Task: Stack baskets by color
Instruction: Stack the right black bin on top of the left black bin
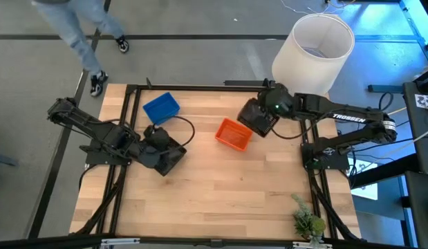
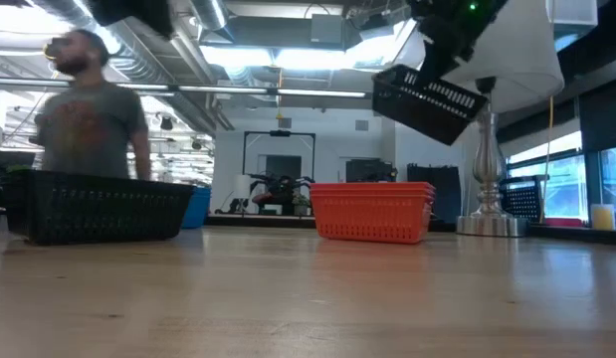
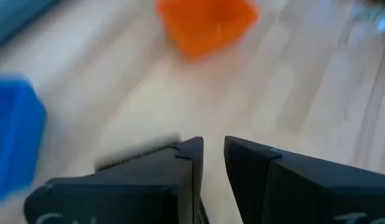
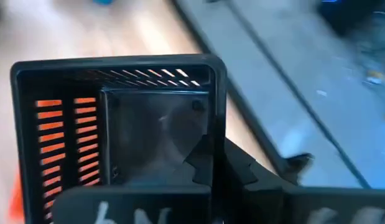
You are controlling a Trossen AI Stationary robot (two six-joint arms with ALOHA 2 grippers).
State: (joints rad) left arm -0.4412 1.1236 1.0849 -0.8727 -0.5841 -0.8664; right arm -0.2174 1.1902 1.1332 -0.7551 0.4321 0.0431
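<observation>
While the right gripper [image 4: 214,186] jaws clamp one black basket [image 1: 256,116] aloft, one blue basket [image 1: 161,108] and one orange stack [image 1: 234,133] rest.

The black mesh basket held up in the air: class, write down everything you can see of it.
The black rectangular plastic mesh basket is shallow, with slotted walls and a smooth solid floor, and looks like rigid plastic. It hangs tilted above the wooden table, touching no surface, near the table's far right side beside the orange plastic mesh basket. The right gripper is shut on one wall's rim. The orange basket shows through its slots in the right wrist view.
</observation>
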